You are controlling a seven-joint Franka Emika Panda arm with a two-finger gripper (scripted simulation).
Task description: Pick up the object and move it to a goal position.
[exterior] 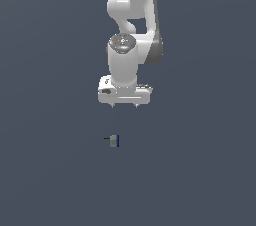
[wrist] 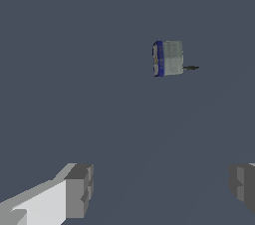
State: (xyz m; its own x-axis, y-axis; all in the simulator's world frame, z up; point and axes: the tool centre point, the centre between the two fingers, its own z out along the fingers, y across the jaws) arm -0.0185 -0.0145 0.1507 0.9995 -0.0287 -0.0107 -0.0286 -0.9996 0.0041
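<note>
- The object [exterior: 114, 141] is a tiny grey-green block lying on the flat dark floor [exterior: 200, 170], with its dark blue side toward the exterior view's right and a thin dark stub poking out toward that view's left.
- In the wrist view the object [wrist: 168, 58] sits alone on the bare surface, nothing touching it, well clear of both fingers.
- The gripper [exterior: 124, 106] hangs above it and somewhat off to one side, not over it squarely, as far as I can judge.
- The claw is spread wide: the two fingers [wrist: 79, 189] stand far apart at the edges of the wrist view, with nothing between them.
- So by my reckoning nothing of the task is done yet: no grasp, no lift, no carry. Lining up, descending, closing and moving all remain.
- Hard to make out: no goal marker shows in either view, so I cannot say where the block should end up.
- One finger is cut off by the frame's edge in the wrist view, and the fingertips are mere nubs in the exterior view.
- The arm's [exterior: 131, 15] base is cropped out.
</note>
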